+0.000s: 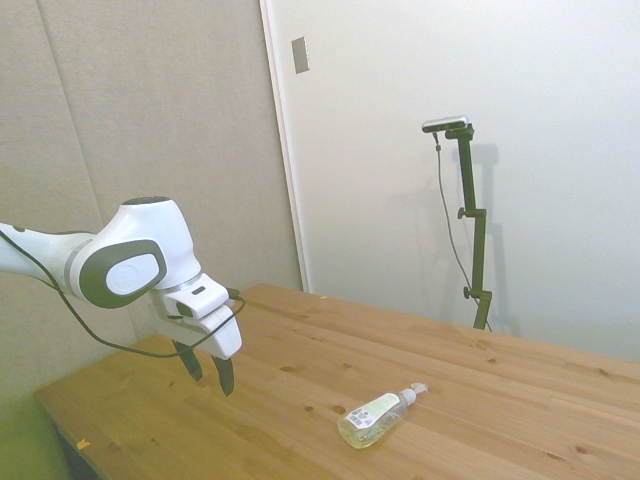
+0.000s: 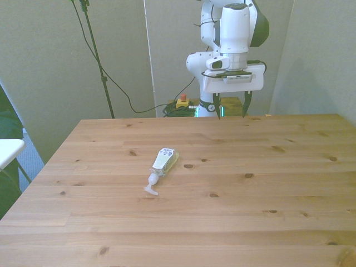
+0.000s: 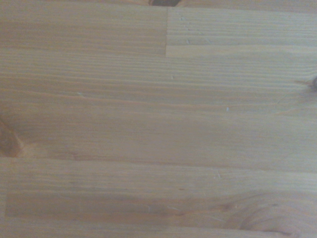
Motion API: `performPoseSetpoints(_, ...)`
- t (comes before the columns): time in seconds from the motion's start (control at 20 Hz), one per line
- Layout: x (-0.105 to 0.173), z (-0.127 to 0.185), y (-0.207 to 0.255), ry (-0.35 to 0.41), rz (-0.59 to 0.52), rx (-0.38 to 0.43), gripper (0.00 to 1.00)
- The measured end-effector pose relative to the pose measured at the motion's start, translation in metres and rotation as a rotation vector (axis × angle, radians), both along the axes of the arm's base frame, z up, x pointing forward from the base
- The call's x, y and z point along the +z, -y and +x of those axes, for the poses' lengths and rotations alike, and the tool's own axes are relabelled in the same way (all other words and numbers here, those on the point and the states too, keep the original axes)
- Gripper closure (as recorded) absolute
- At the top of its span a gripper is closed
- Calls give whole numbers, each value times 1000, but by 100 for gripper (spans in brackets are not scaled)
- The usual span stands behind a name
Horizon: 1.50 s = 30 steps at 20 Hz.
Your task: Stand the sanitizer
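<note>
The sanitizer [image 1: 375,418] [image 2: 163,163] lies on its side on the wooden table [image 1: 520,390] [image 2: 250,211], a small clear bottle of pale yellowish liquid with a white label. Its white pump nozzle points toward the camera in the front view. My gripper [image 1: 208,373] [image 2: 230,112] hangs open above the table's far edge, well away from the bottle, toward the front view's right of it, with nothing between its fingers. The wrist view holds only bare wooden boards [image 3: 158,124].
A dark cable [image 1: 90,330] loops from the arm to the gripper. Off the table at the front view's left stands a white surface [image 2: 8,151]. Cables and a red-buttoned box [image 2: 182,102] lie on a wooden stand behind the table.
</note>
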<state>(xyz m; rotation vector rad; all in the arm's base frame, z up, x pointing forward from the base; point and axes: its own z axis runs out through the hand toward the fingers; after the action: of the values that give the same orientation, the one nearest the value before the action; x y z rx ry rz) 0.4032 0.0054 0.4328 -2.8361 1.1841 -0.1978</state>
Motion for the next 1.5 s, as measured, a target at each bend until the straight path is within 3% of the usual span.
performPoseSetpoints(0.3, 9, 16, 7, 5, 5, -49, 0)
performPoseSetpoints(0.7, 46, 57, 74, 60, -12, -171, 0)
performPoseSetpoints(1.3, 41, 121, 173, 65, -18, -336, 0)
performPoseSetpoints(1.35, 32, 140, 184, 55, -22, -355, 0)
performPoseSetpoints(1.5, 31, 147, 188, 59, -24, -371, 0)
